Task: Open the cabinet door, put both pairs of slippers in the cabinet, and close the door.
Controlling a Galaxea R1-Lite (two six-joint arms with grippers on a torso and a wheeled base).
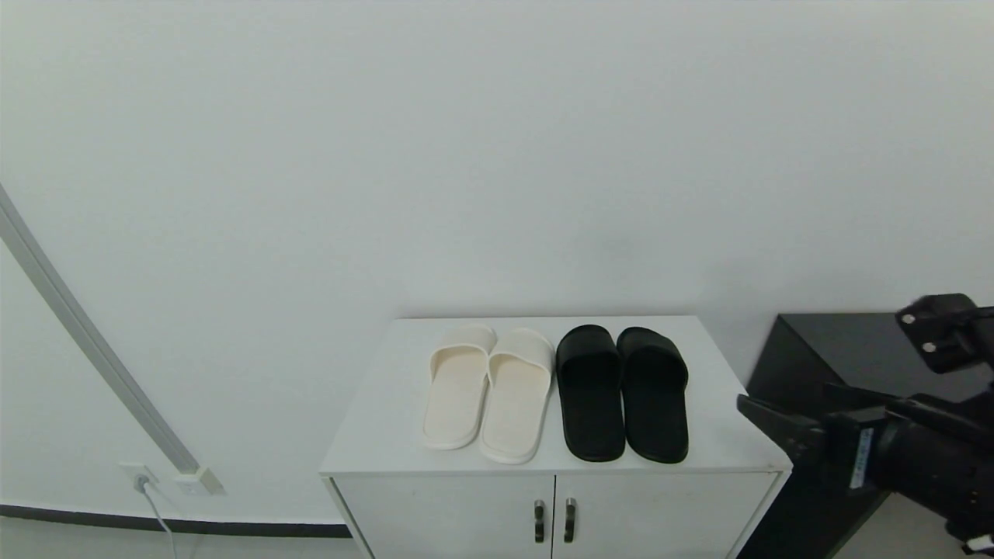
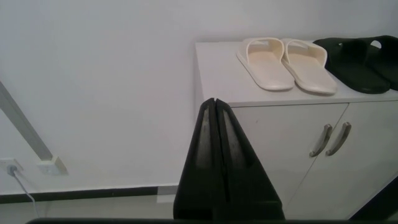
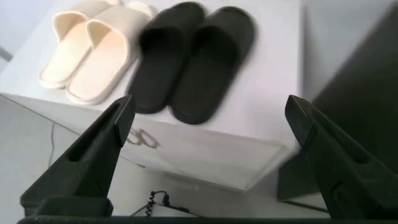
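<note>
The right end effector (image 3: 209, 109) has its fingers spread wide and holds nothing. It hangs off the right front corner of the cabinet (image 1: 435, 512), apart from it. The left end effector (image 2: 214, 106) has its fingers pressed together, also empty, and sits low off the cabinet's left side, well short of the doors (image 1: 450, 512).

By my reading the task has not begun. Both doors are shut and the two handles (image 1: 554, 520) at the centre seam are untouched. The white slippers (image 1: 485, 392) and the black slippers (image 1: 625, 392) lie side by side on the top surface (image 1: 373, 419), toes toward the wall. Opening, loading both pairs and closing are all left to do.

The right wrist view makes the spread of its fingers plain, with the black pair between them farther off. The head view gives only a side glimpse of that end effector. The left wrist view shows the cabinet's left wall and both handles at full length, whereas the head view cuts the doors off just below the handles. The head view also takes in the dark unit (image 1: 823, 349) standing to the cabinet's right.
</note>
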